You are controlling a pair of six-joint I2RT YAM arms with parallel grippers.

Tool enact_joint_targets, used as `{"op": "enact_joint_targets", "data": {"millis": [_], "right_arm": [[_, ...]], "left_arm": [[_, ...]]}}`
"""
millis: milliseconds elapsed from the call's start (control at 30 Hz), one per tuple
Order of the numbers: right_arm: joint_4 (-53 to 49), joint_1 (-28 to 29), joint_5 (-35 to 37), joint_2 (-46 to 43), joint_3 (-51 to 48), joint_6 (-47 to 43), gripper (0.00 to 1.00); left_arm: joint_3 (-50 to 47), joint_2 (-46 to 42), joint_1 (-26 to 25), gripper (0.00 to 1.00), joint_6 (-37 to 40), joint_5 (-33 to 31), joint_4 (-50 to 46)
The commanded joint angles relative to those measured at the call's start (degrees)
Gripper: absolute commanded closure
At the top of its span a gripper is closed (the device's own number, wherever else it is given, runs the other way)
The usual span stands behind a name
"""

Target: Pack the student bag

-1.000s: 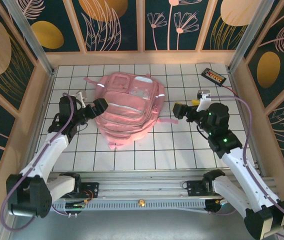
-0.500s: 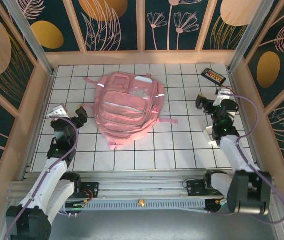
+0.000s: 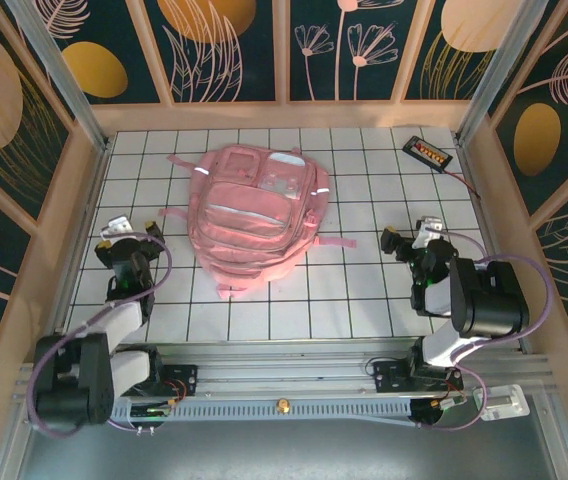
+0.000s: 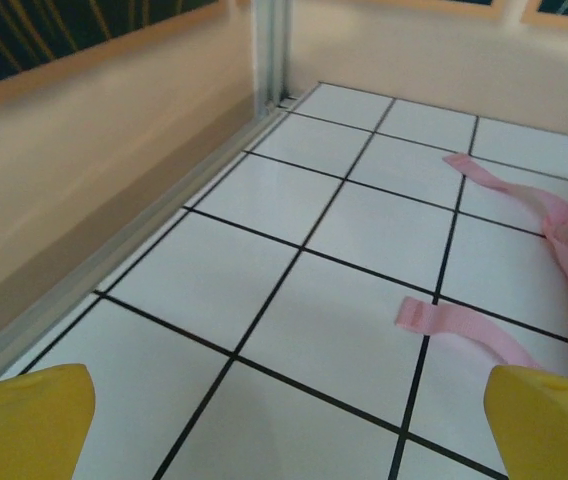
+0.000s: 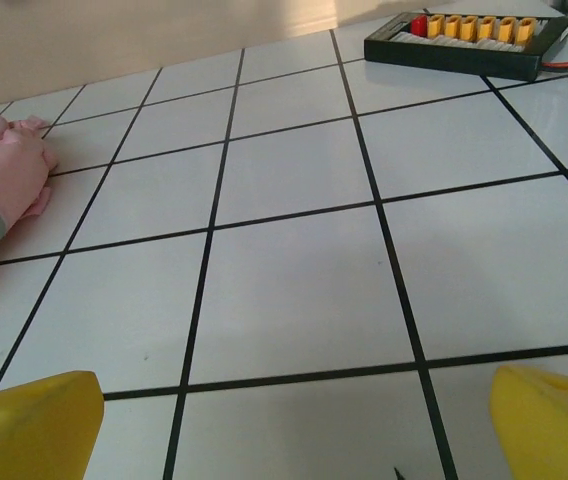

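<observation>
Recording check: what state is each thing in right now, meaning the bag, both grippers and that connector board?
student bag: lying flat, front side up, looks closed, straps spread loose.
left gripper: open, holding nothing, apart from the bag.
right gripper: open, holding nothing, apart from the bag.
connector board: lying flat in the far right corner, untouched.

We see the left gripper [image 3: 129, 232] drawn back from the left edge of the student bag [image 3: 254, 215], now well apart from it at the left of the table [image 3: 364, 300]. The right gripper [image 3: 407, 238] has likewise withdrawn rightward and nearer.
</observation>
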Motion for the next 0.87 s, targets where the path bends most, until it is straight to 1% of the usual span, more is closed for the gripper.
{"op": "enact_joint_targets", "data": {"millis": [0,33,67,100,133,200,267,333,367,467,633,833], "right_arm": [[12.6,0.1,0.8,0.5,0.3,0.3,0.01],[10.4,0.3,1.1,0.1,0.9,0.0,0.01],[10.2,0.5,1.3,0.4,1.4,-0.1,0.01],[9.8,0.7,1.7,0.2,1.4,-0.3,0.01],[9.7,0.9,2.3,0.2,1.6,-0.4,0.01],[9.1,1.9,4.2,0.1,1.7,-1.0,0.01],[8.8,3.3,7.3,0.1,1.9,-1.7,0.01],[7.8,2.9,6.7,0.0,2.4,-1.3,0.01],[7.8,2.9,6.9,0.1,2.5,-1.3,0.01],[7.7,2.9,6.8,0.1,2.4,-1.3,0.01],[7.6,3.0,7.0,0.2,2.6,-1.4,0.01],[7.8,3.0,7.1,0.1,2.6,-1.4,0.01]], "left_arm": [[1.2,6.8,0.5,0.01,1.8,6.2,13.4],[1.6,9.0,0.5,0.01,1.5,7.6,15.4],[2.7,10.5,0.6,0.01,1.4,9.7,16.1],[2.5,11.7,0.5,0.01,0.6,11.1,19.4],[2.6,12.8,0.5,0.01,1.2,12.4,20.7],[1.4,15.1,0.5,0.01,1.4,13.2,25.3],[-0.6,16.5,0.5,0.01,3.1,16.7,29.8],[-1.9,19.4,0.5,0.01,3.0,16.9,35.1],[-1.4,19.3,0.5,0.01,3.2,17.2,33.8],[-1.1,19.5,0.5,0.01,3.2,17.0,33.6],[-1.3,19.4,0.4,0.01,3.3,16.6,33.9],[-2.1,19.3,0.4,0.01,3.6,17.5,35.4]]}}
